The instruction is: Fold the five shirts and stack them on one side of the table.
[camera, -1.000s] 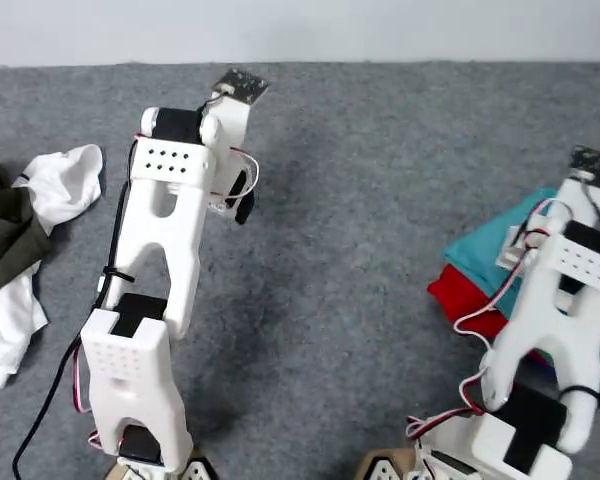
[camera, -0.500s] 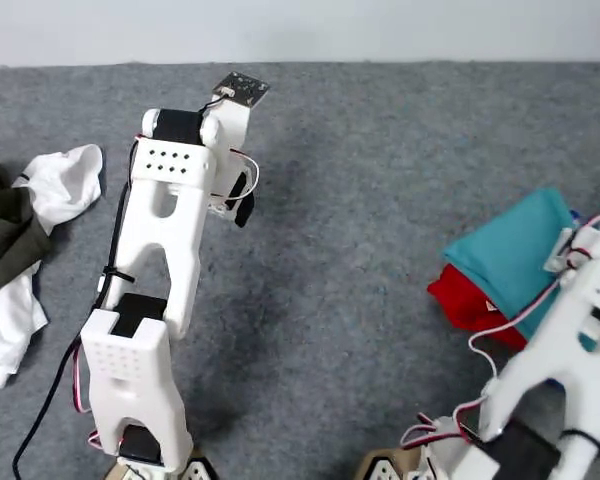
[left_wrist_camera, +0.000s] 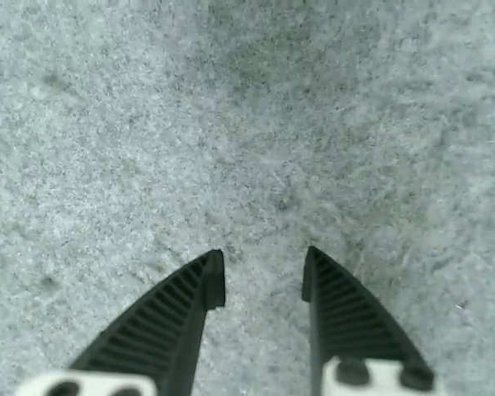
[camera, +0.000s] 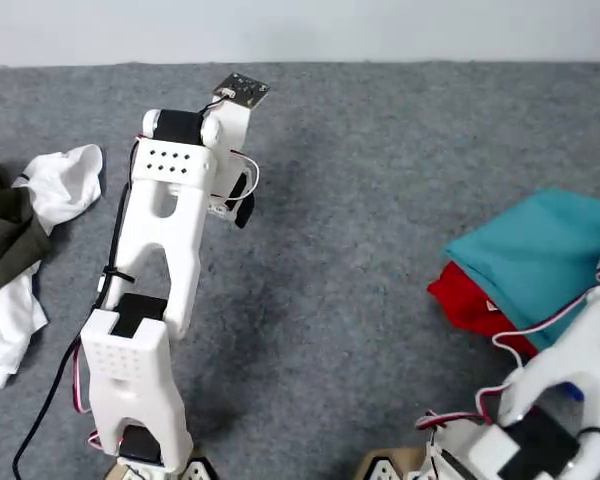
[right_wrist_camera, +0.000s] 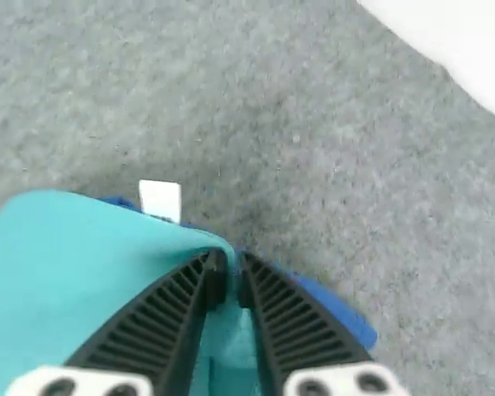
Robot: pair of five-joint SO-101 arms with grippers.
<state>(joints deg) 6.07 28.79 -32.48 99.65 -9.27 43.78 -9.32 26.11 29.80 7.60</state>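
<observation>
A folded teal shirt [camera: 540, 255] lies on a red shirt [camera: 465, 300] at the table's right side. A blue shirt [right_wrist_camera: 330, 309] peeks out under the teal shirt [right_wrist_camera: 82, 272]. My right gripper [right_wrist_camera: 229, 274] is shut, its tips holding up the teal shirt's edge near a white label [right_wrist_camera: 160, 200]. The right arm [camera: 580, 355] sits at the right edge. A crumpled white shirt [camera: 65, 180] and a dark olive shirt [camera: 5, 235] lie at the far left. My left gripper [left_wrist_camera: 264, 276] hangs open over bare grey carpet, near the table's middle back [camera: 242, 200].
Grey carpet [camera: 360, 200] covers the table, with a white wall along its back edge. Wide free room lies between the two arms. A black cable [camera: 50, 390] runs down beside the left arm's base.
The right arm has swung right and back toward its base, uncovering the teal shirt on the stack. The left arm has kept still.
</observation>
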